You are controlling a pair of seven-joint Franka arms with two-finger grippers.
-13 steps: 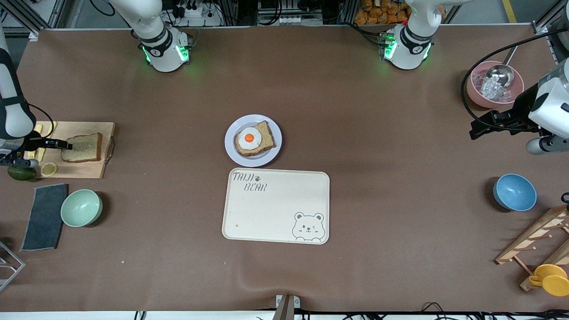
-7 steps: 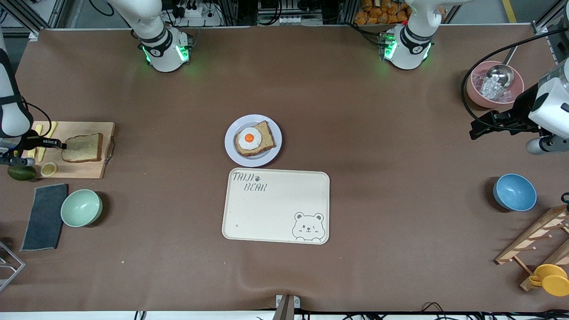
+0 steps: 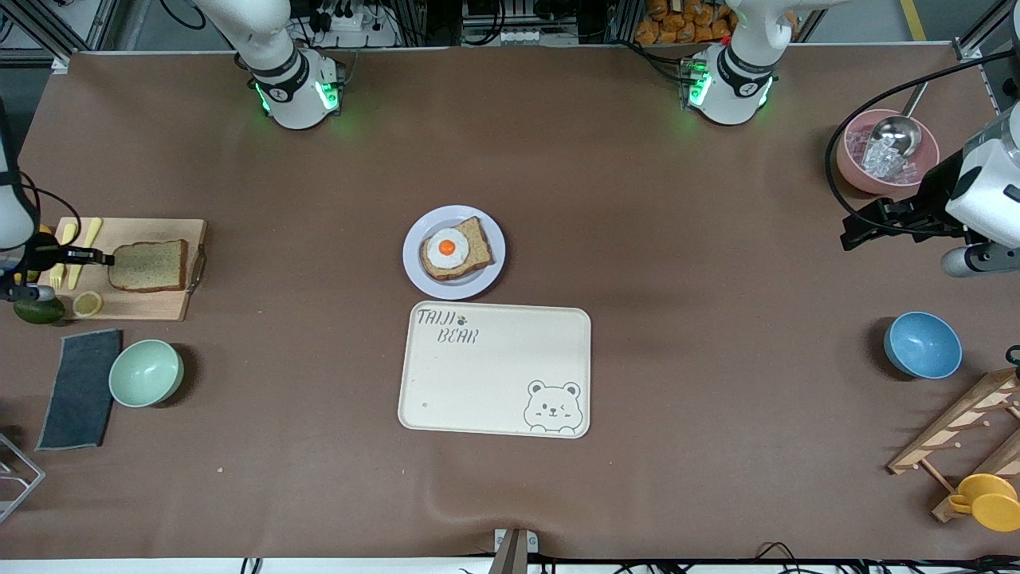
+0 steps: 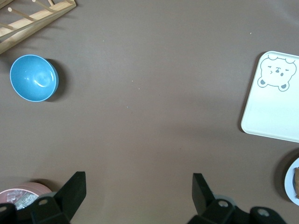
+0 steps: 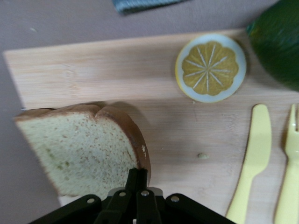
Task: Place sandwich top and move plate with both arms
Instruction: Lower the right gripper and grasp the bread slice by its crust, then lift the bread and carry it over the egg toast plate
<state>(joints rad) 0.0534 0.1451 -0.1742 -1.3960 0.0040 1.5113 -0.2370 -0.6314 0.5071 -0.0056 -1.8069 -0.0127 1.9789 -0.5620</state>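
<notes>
A: Where's the plate [image 3: 414, 267]?
B: Mid-bench, just past the tray [image 3: 494, 369], carrying the egg slice [image 3: 455, 249].
A: And the bread [image 3: 149, 265]?
B: Just above the cutting board [image 3: 135, 303], its edge pinched in the right tool [image 3: 103, 257].
A: The left tool [image 4: 135, 193]?
B: Spread wide, waiting over bare bench [image 4: 140, 116].

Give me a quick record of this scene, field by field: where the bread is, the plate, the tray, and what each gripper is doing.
sandwich top: just above the cutting board, at the right arm's end of the table
right gripper: shut on the sandwich top's edge
plate: mid-table, holding the egg slice
tray: beside the plate, nearer the front camera
left gripper: open, waiting above bare table near the pink bowl
</notes>
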